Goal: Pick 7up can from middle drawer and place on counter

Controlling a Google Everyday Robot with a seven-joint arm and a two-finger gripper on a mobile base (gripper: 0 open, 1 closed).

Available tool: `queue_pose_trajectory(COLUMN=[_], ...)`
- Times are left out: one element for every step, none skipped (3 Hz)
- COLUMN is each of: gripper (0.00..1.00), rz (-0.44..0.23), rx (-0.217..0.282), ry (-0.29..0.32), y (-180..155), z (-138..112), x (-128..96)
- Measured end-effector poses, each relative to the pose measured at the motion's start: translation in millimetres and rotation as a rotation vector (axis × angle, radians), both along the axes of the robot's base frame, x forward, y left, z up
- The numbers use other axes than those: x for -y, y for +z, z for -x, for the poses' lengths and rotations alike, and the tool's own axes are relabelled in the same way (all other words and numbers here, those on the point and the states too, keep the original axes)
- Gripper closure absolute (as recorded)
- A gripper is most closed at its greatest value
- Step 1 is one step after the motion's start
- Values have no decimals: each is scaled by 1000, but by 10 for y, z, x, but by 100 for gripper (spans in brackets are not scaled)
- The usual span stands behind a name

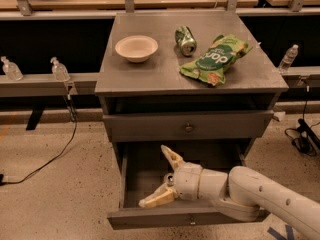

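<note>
The middle drawer (131, 184) is pulled open below the cabinet, with its narrow front panel and small knob (192, 219) nearest me. My gripper (161, 178) reaches into it from the right. Its two cream fingers (173, 157) are spread wide, one to the back and one to the front. The 7up can is partly hidden behind the gripper's palm; I cannot tell whether the gripper touches it. The grey counter (160, 71) on top of the cabinet is well above the gripper.
On the counter are a cream bowl (136, 48), a dark green can (185, 39) on its side and a green chip bag (215, 58). The taller drawer (188, 128) above is shut. Small bottles (59, 70) stand on the left ledge, one (288, 58) on the right. Cables lie on the floor.
</note>
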State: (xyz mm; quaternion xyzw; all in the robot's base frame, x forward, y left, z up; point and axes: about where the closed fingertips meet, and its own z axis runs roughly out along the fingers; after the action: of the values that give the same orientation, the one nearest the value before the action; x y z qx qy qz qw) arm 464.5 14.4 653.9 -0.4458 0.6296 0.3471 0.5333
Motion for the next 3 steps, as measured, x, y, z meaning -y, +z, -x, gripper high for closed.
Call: queue_pose_trajectory(gripper=[0,0,0], rz=[-1,-8,-2], rx=[-1,-15,21], ry=[6,25,31], y=[9,6,-173], z=[14,11,-103], x=[-5,-7,231])
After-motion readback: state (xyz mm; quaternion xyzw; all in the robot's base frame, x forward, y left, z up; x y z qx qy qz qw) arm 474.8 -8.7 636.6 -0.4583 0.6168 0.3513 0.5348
